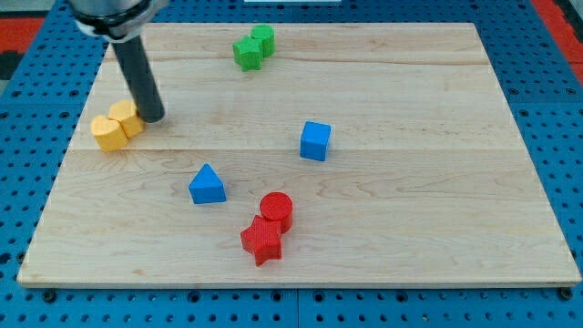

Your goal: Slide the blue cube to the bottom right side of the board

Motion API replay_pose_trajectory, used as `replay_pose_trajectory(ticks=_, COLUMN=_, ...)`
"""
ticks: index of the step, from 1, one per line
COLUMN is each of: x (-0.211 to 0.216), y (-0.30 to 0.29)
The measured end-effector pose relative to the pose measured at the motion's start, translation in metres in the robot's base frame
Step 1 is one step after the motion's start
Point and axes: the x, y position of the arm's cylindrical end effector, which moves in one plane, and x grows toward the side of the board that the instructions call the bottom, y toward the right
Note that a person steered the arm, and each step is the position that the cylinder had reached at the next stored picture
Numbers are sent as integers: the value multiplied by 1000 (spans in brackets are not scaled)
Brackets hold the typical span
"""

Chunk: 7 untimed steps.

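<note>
The blue cube [315, 140] sits on the wooden board [410, 210] a little right of centre. My tip [151, 117] is far to its left, at the view's upper left, touching or just beside the right edge of two yellow blocks [116, 127]. The dark rod rises from the tip toward the view's top left.
A blue triangular block [207, 184] lies left of centre, lower than the cube. A red cylinder [276, 210] and a red star-shaped block [261, 240] sit together near the view's bottom. Two green blocks [252, 46] sit near the top edge.
</note>
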Motion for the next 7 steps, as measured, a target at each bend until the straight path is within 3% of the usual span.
replay_pose_trajectory(ticks=2, x=-37, y=61)
replay_pose_trajectory(ticks=4, x=-35, y=69)
replay_pose_trajectory(ticks=6, x=43, y=94)
replay_pose_trajectory(ticks=7, x=55, y=199)
